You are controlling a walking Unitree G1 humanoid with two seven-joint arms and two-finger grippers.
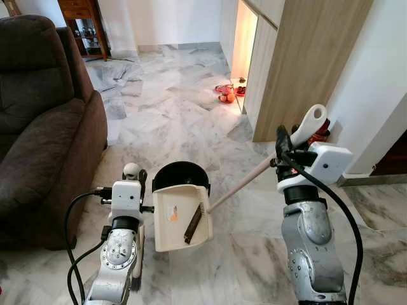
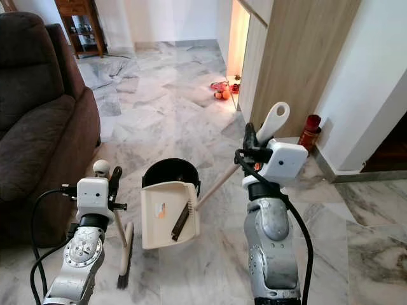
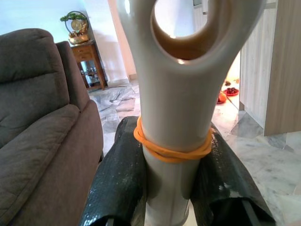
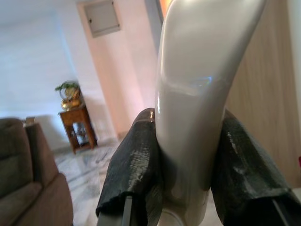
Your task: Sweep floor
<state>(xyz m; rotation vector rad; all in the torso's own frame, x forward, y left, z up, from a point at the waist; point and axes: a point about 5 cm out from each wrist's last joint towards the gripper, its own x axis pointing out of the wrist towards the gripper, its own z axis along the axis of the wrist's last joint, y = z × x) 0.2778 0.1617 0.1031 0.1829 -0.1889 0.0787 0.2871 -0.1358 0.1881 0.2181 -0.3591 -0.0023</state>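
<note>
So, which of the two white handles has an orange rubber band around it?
The broom handle in the left pincer; the band sits just above the fingers. The dustpan handle in the right pincer has none.

Floor [image 1: 184,121]: polished grey-white marble tiles throughout. Brown upholstered sofa [image 1: 38,127] stands along the left side. Tall wood-panelled cabinet [image 1: 305,63] on the right, warm light glowing from the opening beside it. White walls [image 1: 375,82]. Small dark wooden side cabinet [image 1: 82,22] at the far end.
</note>
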